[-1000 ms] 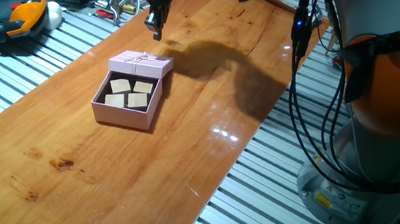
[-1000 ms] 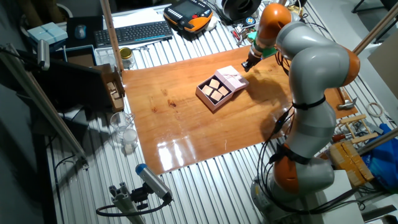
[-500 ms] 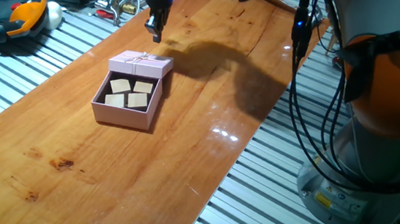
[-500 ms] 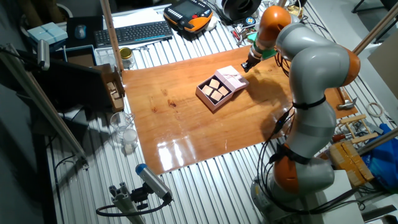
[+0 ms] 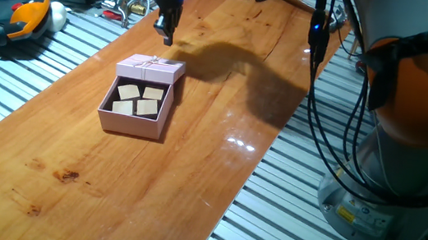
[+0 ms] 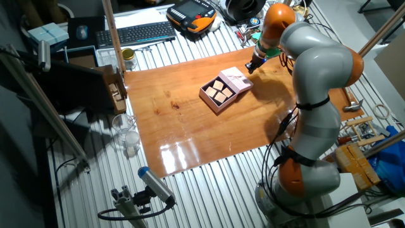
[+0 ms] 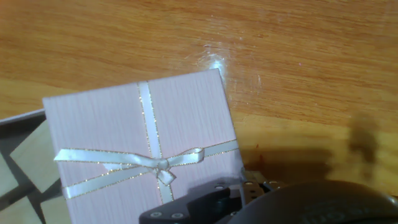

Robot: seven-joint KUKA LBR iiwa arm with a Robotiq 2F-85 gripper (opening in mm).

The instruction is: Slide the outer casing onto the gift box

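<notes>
The outer casing (image 5: 151, 68) is a pale pink square cover with a light string bow on top. It sits over the far end of the gift box (image 5: 107, 110), a pink tray whose four tan squares show in front of it. Both also show in the other fixed view, the casing (image 6: 236, 78) and the box (image 6: 212, 100). In the hand view the casing (image 7: 140, 146) fills the middle and a corner of the box (image 7: 22, 158) shows at the left. My gripper (image 5: 163, 37) hangs above the table just behind the casing, apart from it, with its fingers together and empty.
The wooden tabletop (image 5: 193, 150) sits on a slatted metal bench. An orange teach pendant (image 5: 20, 16) and loose tools (image 5: 125, 5) lie at the far left. A keyboard (image 6: 136, 31) lies beyond the table. The arm's base (image 5: 386, 201) and its cables stand at the right.
</notes>
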